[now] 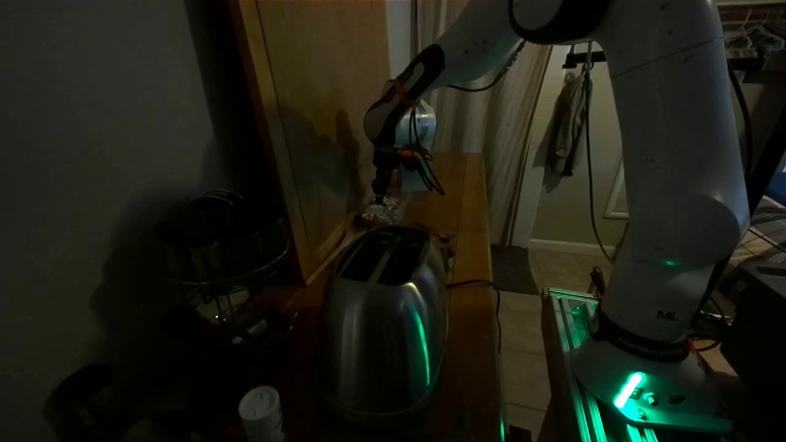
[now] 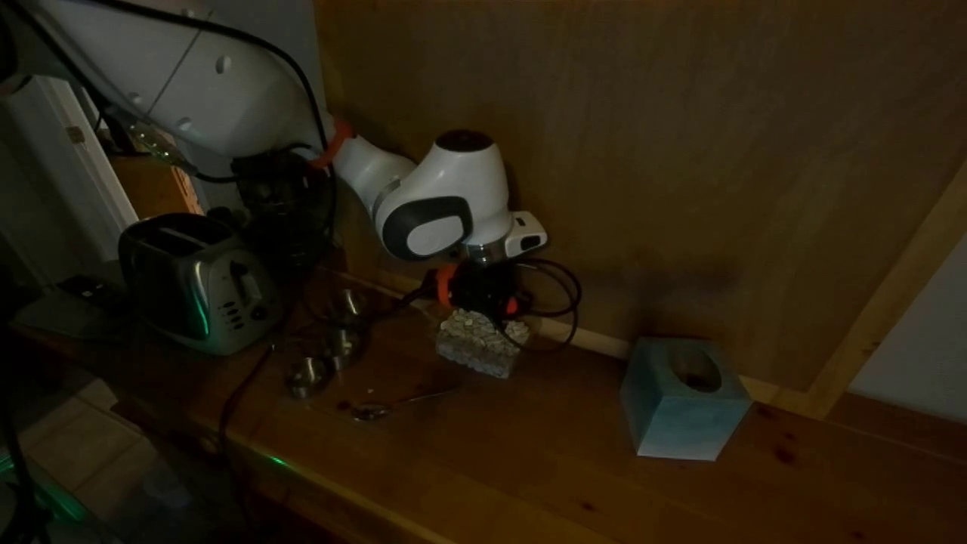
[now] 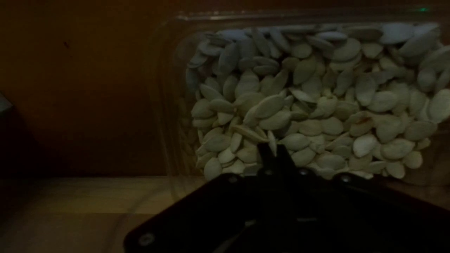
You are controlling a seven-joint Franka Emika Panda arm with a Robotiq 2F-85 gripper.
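The fingers [image 3: 268, 159], nearly together, pinch one seed [image 3: 272, 141], its long axis running along them, its end pointing outward, over or among the other seeds [image 3: 311, 88] in a clear tub [image 3: 218, 16]. In an exterior view, the tub sits right of the toaster [image 2: 162, 291] on the desk [image 2: 529, 468].

Free room over the counter [image 2: 578, 389] between seed tub [image 2: 474, 361] and blue box [image 2: 684, 419]; wooden panel [image 2: 680, 151] close beside the gripper [image 3: 273, 149].

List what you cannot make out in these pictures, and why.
Wrist view: seeds beneath the fingers, covered by them.
Wrist view: clear tub, right end cut off by right edge.
In an exterior view: white canister, base cut off by bottom edge.
In an exterior view: toaster buttons, any markings too small.
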